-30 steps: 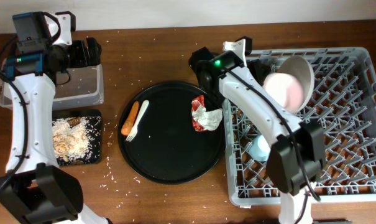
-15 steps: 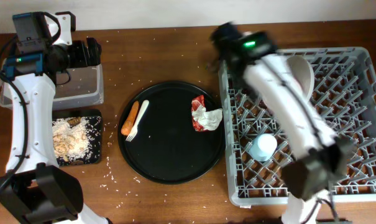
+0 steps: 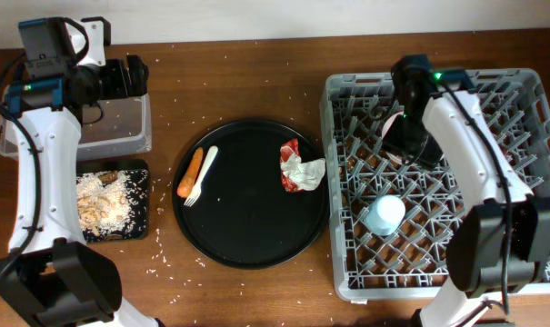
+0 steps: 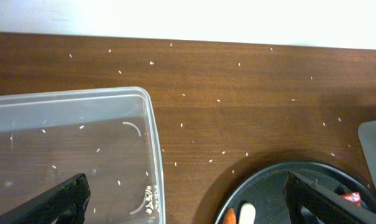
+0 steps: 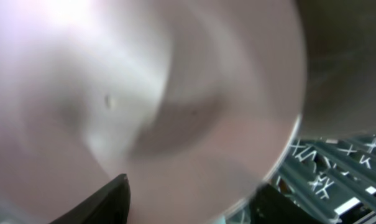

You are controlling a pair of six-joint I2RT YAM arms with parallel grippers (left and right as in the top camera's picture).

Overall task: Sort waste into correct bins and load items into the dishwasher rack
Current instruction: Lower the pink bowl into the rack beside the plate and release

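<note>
My right gripper hangs over the dishwasher rack, jaws apart, right above the pink bowl, which fills the blurred right wrist view between its fingers. From overhead the arm hides the bowl and the plate. A light blue cup stands upside down in the rack. Carrot, white fork and red-and-white wrapper lie on the round black tray. My left gripper hovers open at the clear tub; nothing is between its jaws.
A shallow black tray of pale grains and brown bits lies in front of the tub. Loose grains dot the wooden table. The left wrist view shows the tub wall, the carrot tip and the round tray rim.
My right arm has turned and come lower over the rack, opened its jaws, and now covers the bowl and plate. The left arm has not moved.
</note>
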